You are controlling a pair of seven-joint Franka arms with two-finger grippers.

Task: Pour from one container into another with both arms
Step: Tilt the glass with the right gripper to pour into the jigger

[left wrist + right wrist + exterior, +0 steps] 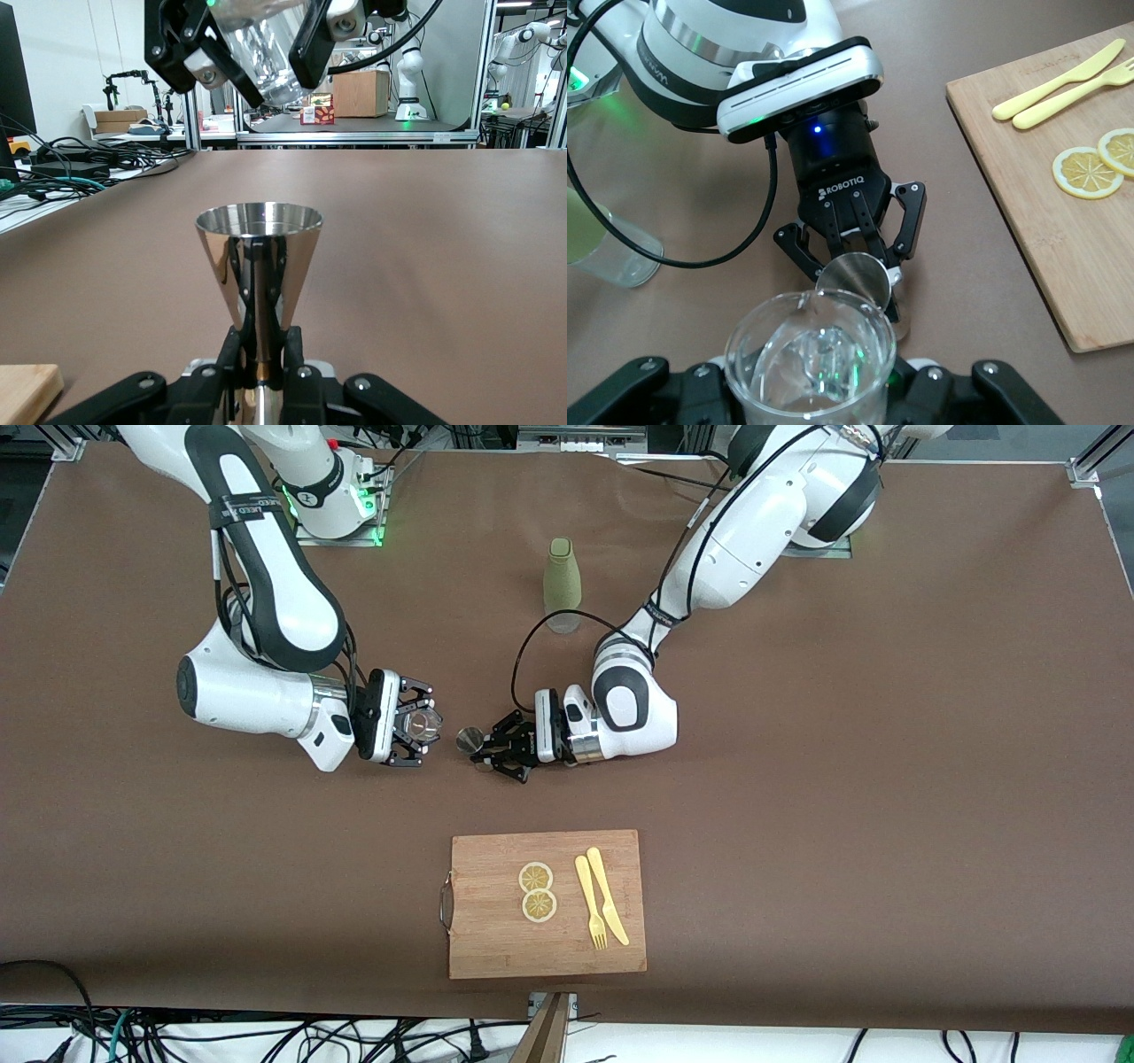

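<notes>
Pincers both clamped: left pincer grips steel jigger, right pincer grips glass.

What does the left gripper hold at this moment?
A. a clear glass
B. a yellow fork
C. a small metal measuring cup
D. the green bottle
C. The left gripper is shut on the stem of the metal measuring cup, which stands upright in the left wrist view, while the right gripper holds the clear glass.

A brown table fills the room's middle. Cables lie along its near edge. A cardboard box sits on a bench.
</notes>
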